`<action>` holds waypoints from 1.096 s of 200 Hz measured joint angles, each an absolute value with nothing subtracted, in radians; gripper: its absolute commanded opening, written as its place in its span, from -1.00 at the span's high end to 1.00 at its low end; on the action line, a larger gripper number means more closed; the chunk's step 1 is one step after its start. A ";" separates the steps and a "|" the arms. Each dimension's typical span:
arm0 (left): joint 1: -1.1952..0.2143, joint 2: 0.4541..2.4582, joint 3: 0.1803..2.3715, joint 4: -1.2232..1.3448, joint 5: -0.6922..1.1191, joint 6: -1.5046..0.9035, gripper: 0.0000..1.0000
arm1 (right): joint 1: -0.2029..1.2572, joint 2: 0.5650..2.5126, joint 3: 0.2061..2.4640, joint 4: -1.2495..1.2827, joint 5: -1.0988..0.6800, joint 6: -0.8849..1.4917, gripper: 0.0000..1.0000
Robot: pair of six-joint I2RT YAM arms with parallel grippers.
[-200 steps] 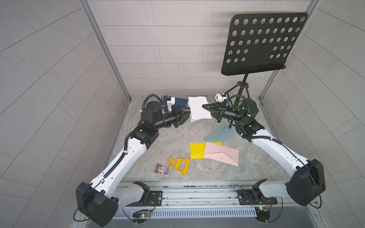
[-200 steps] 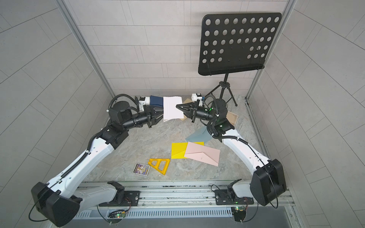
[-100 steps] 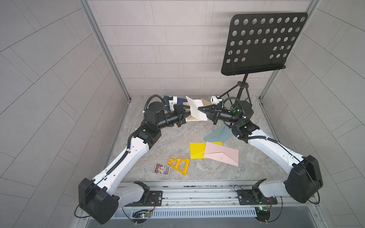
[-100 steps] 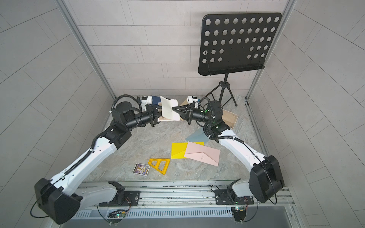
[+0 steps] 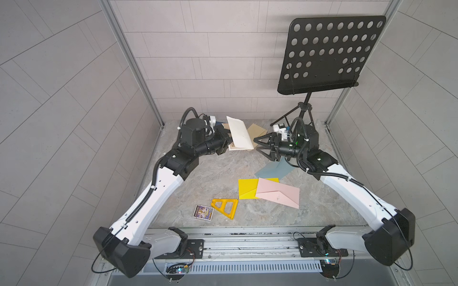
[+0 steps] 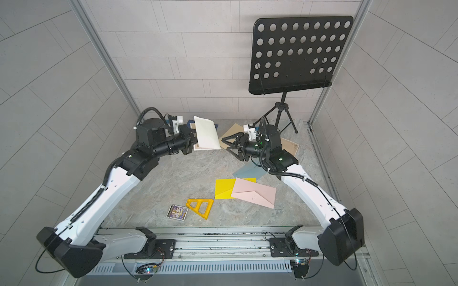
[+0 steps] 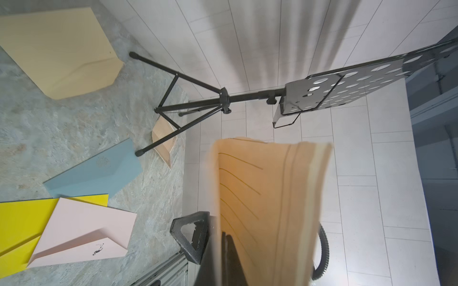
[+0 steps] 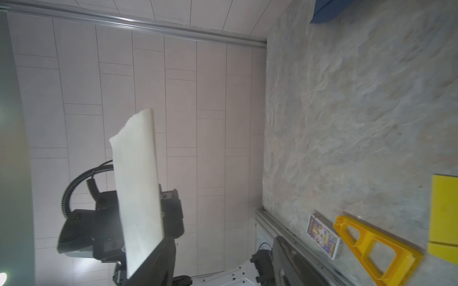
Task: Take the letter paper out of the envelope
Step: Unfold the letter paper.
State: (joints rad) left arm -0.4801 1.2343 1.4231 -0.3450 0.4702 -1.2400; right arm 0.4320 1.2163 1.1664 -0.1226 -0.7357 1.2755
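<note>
Letter paper (image 5: 239,133) left of music stand (image 5: 319,84)

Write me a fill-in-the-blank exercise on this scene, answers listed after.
Of the left hand and the right hand, only the ____ one holds the cream paper.
The right hand stands ____, clear of that paper.
The black music stand is at the back, on the robot's ____ side.
Of the pink envelope and the yellow envelope, the ____ one lies on top.
Missing words: left; open; right; pink.

A robotics lab cell: grey panelled walls (image 5: 198,62), aluminium frame (image 5: 130,62), arm-mounting rail (image 5: 247,241).
</note>
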 measured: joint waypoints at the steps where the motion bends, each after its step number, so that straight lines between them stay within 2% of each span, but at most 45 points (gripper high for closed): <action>1: -0.480 1.235 1.428 -0.351 0.468 -1.237 1.00 | 0.433 1.212 1.167 -0.128 -0.731 1.268 -0.47; 23: -0.480 1.242 1.510 -0.467 0.411 -1.173 1.00 | 0.505 1.078 1.176 -0.274 -0.535 1.034 -0.68; 46: -0.480 1.271 1.536 -0.553 0.378 -1.143 1.00 | 0.706 1.000 1.184 -0.344 -0.279 0.798 -0.88; 67: -0.480 1.322 1.557 -0.611 0.362 -1.119 1.00 | 0.859 1.008 1.195 -0.363 -0.063 0.627 -0.90; 101: -0.480 1.351 1.562 -0.657 0.355 -1.098 1.00 | 0.994 1.126 1.251 -0.362 0.172 0.426 -0.89; 145: -0.483 1.351 1.563 -0.664 0.357 -1.082 1.00 | 1.049 1.213 1.291 -0.329 0.272 0.321 -0.86; 219: -0.485 1.349 1.563 -0.664 0.366 -1.072 1.00 | 1.045 1.258 1.356 -0.303 0.297 0.317 -0.80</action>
State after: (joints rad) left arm -0.4854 1.3491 1.5631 -0.6636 0.3656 -1.0718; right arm 1.0454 1.2583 1.3563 -0.3027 0.2970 0.3172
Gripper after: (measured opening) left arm 0.054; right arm 0.912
